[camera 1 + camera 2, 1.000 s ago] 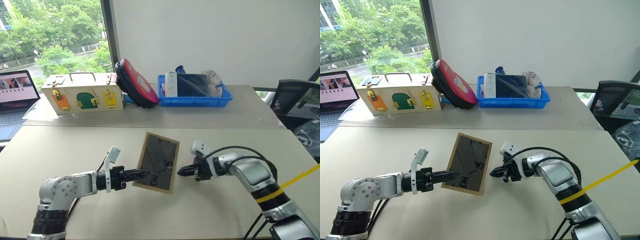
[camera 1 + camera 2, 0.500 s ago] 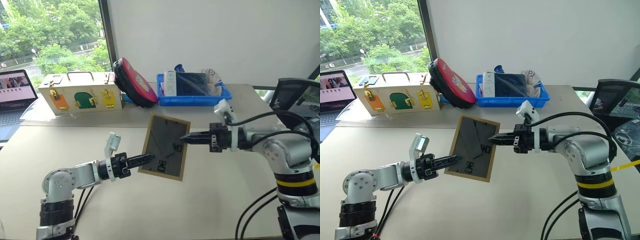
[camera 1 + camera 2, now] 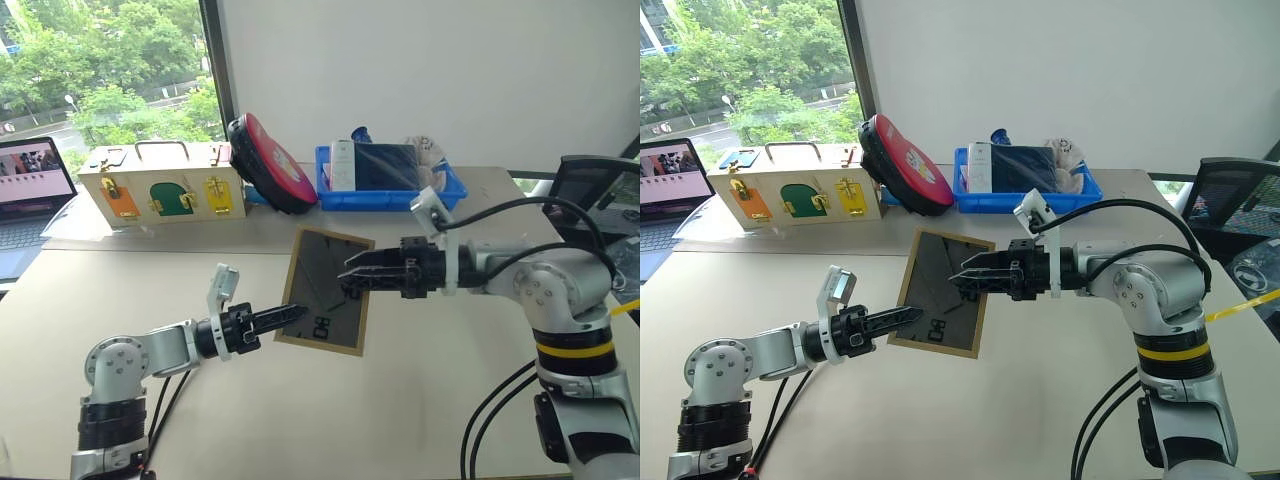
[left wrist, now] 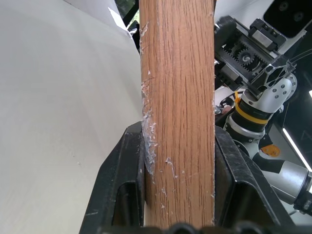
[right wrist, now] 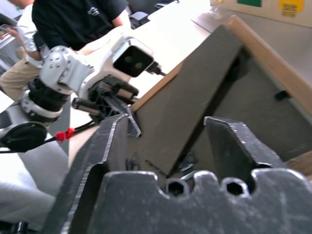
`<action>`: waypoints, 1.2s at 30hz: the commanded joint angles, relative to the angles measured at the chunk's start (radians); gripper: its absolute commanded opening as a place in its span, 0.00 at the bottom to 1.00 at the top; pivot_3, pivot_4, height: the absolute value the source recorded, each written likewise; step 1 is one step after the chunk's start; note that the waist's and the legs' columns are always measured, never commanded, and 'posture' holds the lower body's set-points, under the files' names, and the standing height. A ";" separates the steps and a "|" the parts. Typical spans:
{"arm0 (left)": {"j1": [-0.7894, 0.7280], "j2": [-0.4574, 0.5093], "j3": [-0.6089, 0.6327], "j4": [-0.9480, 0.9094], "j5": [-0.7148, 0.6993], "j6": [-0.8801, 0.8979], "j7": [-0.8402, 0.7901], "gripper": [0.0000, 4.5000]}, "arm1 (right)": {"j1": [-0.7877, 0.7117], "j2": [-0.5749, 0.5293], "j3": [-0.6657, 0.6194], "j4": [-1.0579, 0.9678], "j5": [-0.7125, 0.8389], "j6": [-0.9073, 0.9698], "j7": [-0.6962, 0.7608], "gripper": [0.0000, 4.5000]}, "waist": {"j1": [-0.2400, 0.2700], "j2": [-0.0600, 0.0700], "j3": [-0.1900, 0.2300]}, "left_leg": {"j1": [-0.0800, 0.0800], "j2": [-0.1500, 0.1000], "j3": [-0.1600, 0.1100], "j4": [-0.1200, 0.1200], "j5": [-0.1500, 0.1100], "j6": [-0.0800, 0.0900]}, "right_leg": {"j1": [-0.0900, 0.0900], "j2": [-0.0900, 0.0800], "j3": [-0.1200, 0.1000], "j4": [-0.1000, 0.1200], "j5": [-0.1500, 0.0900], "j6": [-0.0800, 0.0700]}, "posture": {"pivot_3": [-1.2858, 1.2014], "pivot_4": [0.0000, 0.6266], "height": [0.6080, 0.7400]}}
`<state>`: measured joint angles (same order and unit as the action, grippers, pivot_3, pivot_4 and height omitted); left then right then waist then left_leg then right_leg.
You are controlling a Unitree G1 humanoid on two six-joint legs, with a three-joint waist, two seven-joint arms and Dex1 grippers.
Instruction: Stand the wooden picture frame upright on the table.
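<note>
- The wooden picture frame (image 3: 327, 291) is held above the surface (image 3: 120, 300), tilted, with its dark back and black marks turned toward the head camera.
- Behind the frame, at the far edge of the surface, stands a cream latch box (image 3: 165, 190) with orange, green and yellow panels.
- Just right of this box a red and black round pad (image 3: 270, 165) leans, and right of the pad is a blue tray (image 3: 390, 195) with dark and white things inside.
- Far left of the frame there is an open laptop (image 3: 30, 195); far right of it a black chair (image 3: 595, 195) stands beside the surface.
- Nothing lies on the surface directly below the frame (the near part is bare beige).
- The left pincer (image 3: 292, 314) grips the lower left edge of the frame; in the left wrist view its two fingers (image 4: 127, 180) press on both sides of the wood edge.
- The right pincer (image 3: 962, 279) is in front of the frame's back, its two fingers (image 5: 229, 146) spread wide, holding nothing; the stand flap (image 5: 195, 97) shows between them.
- A person in a dark shirt (image 5: 73, 17) shows in the right wrist view, behind the left arm.
</note>
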<state>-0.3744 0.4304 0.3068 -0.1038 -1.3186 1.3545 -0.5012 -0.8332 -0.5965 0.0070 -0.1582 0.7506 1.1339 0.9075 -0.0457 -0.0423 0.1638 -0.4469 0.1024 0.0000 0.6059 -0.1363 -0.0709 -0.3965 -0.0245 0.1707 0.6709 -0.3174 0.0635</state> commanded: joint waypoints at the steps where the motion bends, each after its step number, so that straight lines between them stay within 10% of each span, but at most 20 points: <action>1: 0.002 0.011 -0.003 -0.036 -0.020 -0.030 -0.036 0.26 | -0.031 0.019 0.053 0.025 -0.064 -0.076 -0.016 0.85 | -0.002 0.000 0.000 | 0.000 0.000 0.000 0.000 0.000 0.000 | 0.000 0.000 0.000 0.000 0.000 0.000 | 0.52 0.24 0.84; 23: -0.023 0.033 -0.026 -0.026 -0.005 -0.056 -0.029 0.26 | 0.051 -0.035 0.019 -0.181 0.148 -0.056 0.159 0.85 | 0.006 0.000 0.000 | -0.009 0.000 0.000 0.002 0.000 0.000 | -0.008 0.000 -0.001 0.002 0.001 0.000 | 0.52 0.24 0.84; 36: -0.058 0.070 0.004 0.024 -0.092 -0.033 0.066 0.26 | 0.278 -0.220 -0.122 -0.277 -0.146 -0.370 0.003 0.85 | 0.007 0.000 0.000 | -0.009 0.000 0.000 0.002 0.000 0.000 | -0.009 0.000 0.000 0.002 0.001 0.001 | 0.52 0.24 0.84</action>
<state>-0.4012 0.5033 0.2679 -0.0901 -1.3407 1.3323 -0.4427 -0.5626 -0.7968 -0.0352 -0.3652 0.6383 0.8574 0.9364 -0.0391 -0.0419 0.1640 -0.4563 0.1020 -0.0004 0.6080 -0.1360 -0.0711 -0.4053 -0.0248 0.1702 0.6725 -0.3162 0.0642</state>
